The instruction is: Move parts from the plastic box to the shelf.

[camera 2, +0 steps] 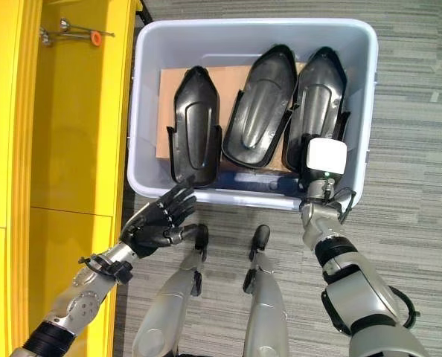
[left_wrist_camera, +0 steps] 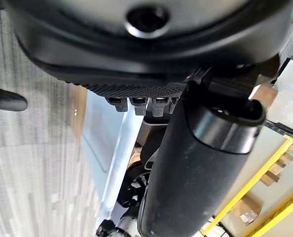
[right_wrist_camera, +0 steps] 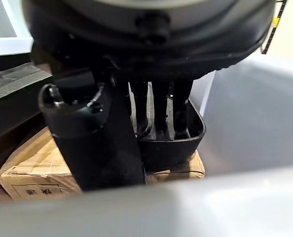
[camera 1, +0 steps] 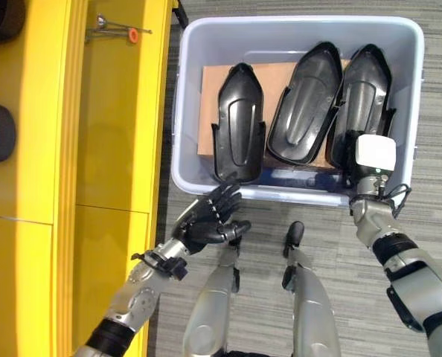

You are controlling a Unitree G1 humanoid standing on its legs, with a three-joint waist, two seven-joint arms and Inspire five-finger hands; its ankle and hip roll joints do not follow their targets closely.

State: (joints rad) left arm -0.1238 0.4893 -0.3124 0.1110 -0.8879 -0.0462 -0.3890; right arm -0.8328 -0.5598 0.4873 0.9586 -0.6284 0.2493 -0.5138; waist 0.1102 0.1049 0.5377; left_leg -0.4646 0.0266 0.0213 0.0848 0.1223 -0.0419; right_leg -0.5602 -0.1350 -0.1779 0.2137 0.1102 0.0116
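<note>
A grey carpeted floor (camera 1: 429, 245) carries the plastic box (camera 1: 187, 111), which stands on a cardboard box. Just beside the box, on its left, stands the yellow shelf (camera 1: 117, 149), on the floor. On the shelf's surface, level with the box's far corner, lies a small metal pin (camera 1: 109, 27) with an orange tip (camera 1: 133, 34).
</note>
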